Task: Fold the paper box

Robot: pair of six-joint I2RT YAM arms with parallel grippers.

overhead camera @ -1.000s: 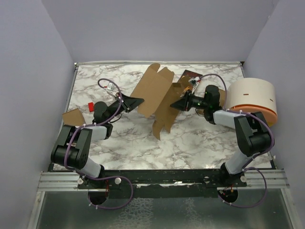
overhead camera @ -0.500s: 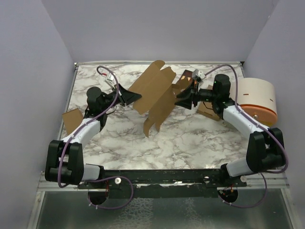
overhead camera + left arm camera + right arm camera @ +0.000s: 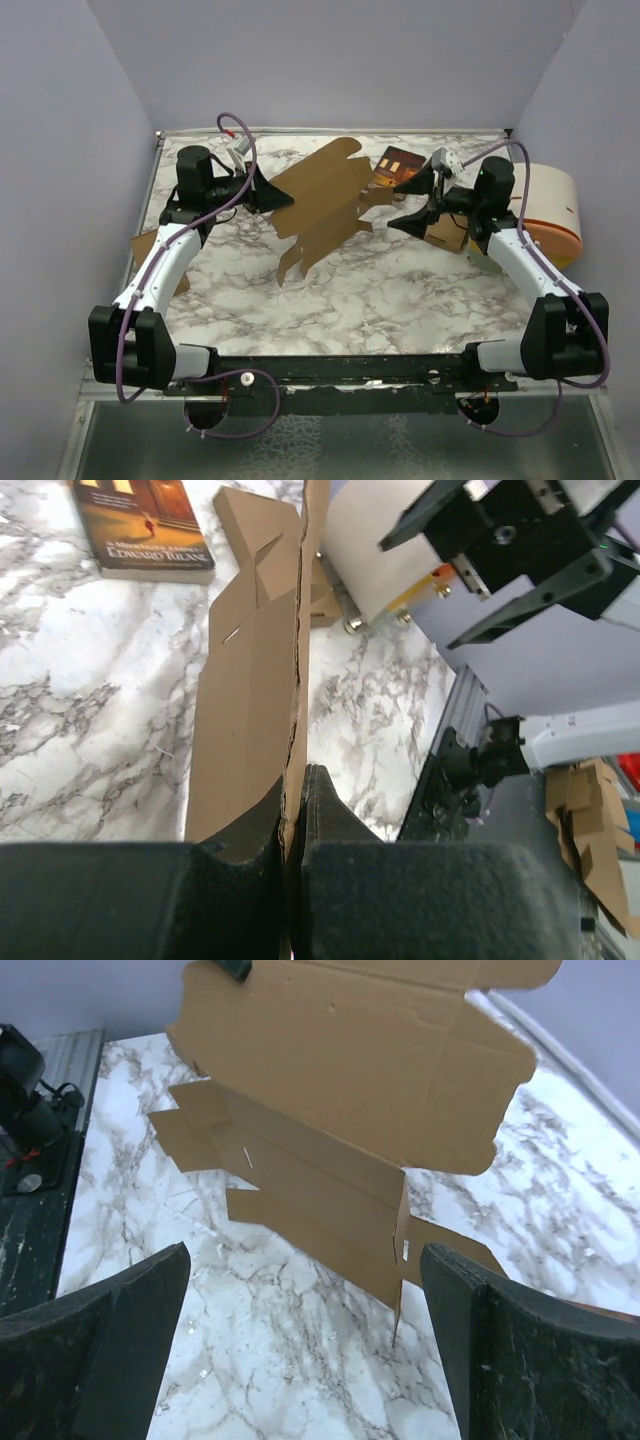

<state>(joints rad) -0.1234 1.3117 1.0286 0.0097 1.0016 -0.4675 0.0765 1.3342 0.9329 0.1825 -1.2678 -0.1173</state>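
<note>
The paper box is a flat tan cardboard blank with flaps and creases, held up over the middle of the marble table. My left gripper is shut on its left edge. In the left wrist view the cardboard sheet runs edge-on between the pressed fingertips of the left gripper. My right gripper stands wide open just right of the box, apart from it. The right wrist view shows the box hanging ahead of the right gripper, with nothing between the fingers.
A dark printed booklet lies at the back behind the box. A round white drum with an orange band stands at the right edge. Loose cardboard pieces lie at the left edge and under the right arm.
My right gripper has opened, let go of the box and drawn back to the right. The left arm has risen, carrying the box with it.
</note>
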